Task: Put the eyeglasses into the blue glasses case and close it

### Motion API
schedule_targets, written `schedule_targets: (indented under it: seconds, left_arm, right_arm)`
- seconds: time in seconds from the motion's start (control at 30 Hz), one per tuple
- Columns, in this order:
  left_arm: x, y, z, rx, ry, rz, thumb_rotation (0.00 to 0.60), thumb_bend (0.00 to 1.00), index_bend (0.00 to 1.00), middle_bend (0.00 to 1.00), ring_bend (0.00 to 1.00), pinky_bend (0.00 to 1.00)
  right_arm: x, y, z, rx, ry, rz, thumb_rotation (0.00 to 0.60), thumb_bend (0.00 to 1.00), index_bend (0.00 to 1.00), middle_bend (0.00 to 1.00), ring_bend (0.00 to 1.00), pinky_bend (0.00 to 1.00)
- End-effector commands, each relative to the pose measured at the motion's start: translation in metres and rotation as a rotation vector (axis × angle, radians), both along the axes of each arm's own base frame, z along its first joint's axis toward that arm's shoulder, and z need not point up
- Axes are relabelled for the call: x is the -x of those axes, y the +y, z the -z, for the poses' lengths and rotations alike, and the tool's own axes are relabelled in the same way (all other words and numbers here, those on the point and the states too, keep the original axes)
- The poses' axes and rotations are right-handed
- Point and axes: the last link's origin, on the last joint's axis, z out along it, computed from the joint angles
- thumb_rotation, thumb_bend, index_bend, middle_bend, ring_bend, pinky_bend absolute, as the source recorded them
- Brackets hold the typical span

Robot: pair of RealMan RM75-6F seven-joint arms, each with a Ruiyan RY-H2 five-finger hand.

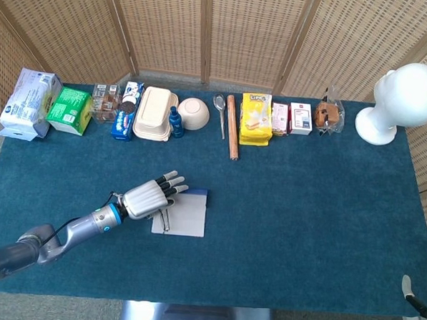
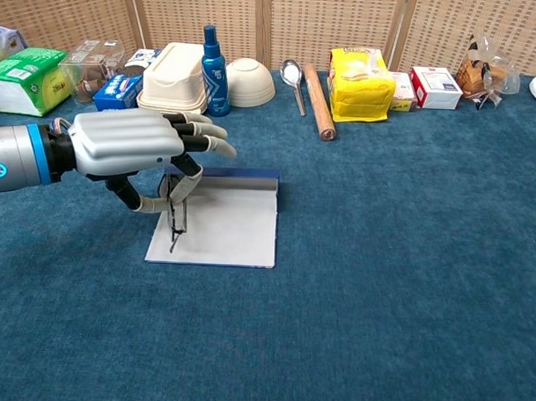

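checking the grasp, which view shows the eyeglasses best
The chest view: the eyeglasses hang edge-on from the left hand above the glasses case. In the head view they are only a thin dark sliver beside the hand.

The eyeglasses (image 2: 176,211) were thin, dark-framed and folded, seen nearly edge-on. They hung upright beneath the left hand (image 2: 133,147), pinched between its thumb and a finger, with their lower end touching or just above the case. The blue glasses case (image 2: 223,225) lay open and flat below and just right of the hand, showing a pale grey inner face with a blue strip along its far edge. In the head view the eyeglasses (image 1: 165,218) appeared over the left part of the case (image 1: 185,219).
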Motion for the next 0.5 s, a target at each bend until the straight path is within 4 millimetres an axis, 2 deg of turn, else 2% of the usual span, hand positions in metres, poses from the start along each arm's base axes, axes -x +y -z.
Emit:
schedule_targets:
  seconds: [0.03, 0.27, 0.5]
  left_arm:
    - [0.0028, 0.0014, -0.0034, -0.010, 0.010, -0.008, 0.600, 0.36, 0.63, 0.11, 0.00, 0.00]
    - [0.0101, 0.0054, -0.0082, -0.038, 0.057, -0.024, 0.600, 0.36, 0.63, 0.10, 0.00, 0.00]
    - [0.0045, 0.0046, -0.0077, -0.045, 0.035, -0.037, 0.600, 0.35, 0.63, 0.10, 0.00, 0.00]
  right_arm:
    - [-0.0001, 0.0004, -0.0004, 0.001, 0.000, 0.000, 0.600, 0.33, 0.00, 0.19, 0.00, 0.08]
    - [0.0004, 0.0022, -0.0010, 0.004, -0.003, 0.001, 0.600, 0.33, 0.00, 0.19, 0.00, 0.08]
    - [0.0017, 0.0030, -0.0013, 0.005, -0.005, 0.002, 0.600, 0.33, 0.00, 0.19, 0.00, 0.08]
